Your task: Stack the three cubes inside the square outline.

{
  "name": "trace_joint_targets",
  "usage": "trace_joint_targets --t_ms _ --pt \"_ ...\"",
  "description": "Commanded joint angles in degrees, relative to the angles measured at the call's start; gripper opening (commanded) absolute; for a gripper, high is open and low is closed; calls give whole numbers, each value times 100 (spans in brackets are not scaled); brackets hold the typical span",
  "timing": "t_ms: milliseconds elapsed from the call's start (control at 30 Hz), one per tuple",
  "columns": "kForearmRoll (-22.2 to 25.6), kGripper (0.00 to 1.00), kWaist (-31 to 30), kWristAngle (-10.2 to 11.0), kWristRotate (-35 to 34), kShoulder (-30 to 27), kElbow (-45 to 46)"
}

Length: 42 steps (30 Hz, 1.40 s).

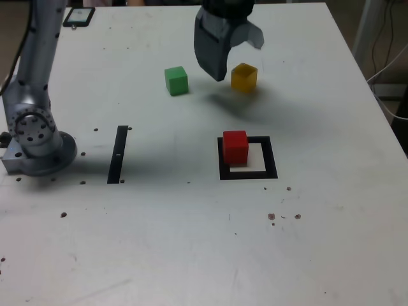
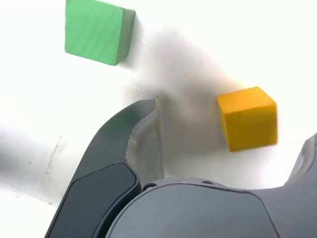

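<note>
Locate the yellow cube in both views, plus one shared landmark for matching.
Exterior view: yellow cube above centre, slightly right, beyond the black square outline.
Wrist view: yellow cube in the picture's space between the open end effector's two jaws.
Shared landmark: green cube, standing apart from the yellow one.

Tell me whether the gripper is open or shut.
Open: the gripper's jaws stand wide apart, and the yellow cube sits on the table below them, untouched.
</note>
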Motion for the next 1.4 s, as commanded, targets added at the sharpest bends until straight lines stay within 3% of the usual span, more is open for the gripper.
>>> trace_joint_targets --t_ms 0,200,600,1133,1267,1367 --pt "16 97 29 -61 -26 161 -112" --pt "36 96 63 -161 -57 514 -446" --pt "-24 92 139 -71 -81 926 -680" --pt "-144 62 225 -58 3 1191 -849" --pt "-154 53 252 -34 85 1209 -880" --pt "-184 40 274 -33 157 1201 -860"
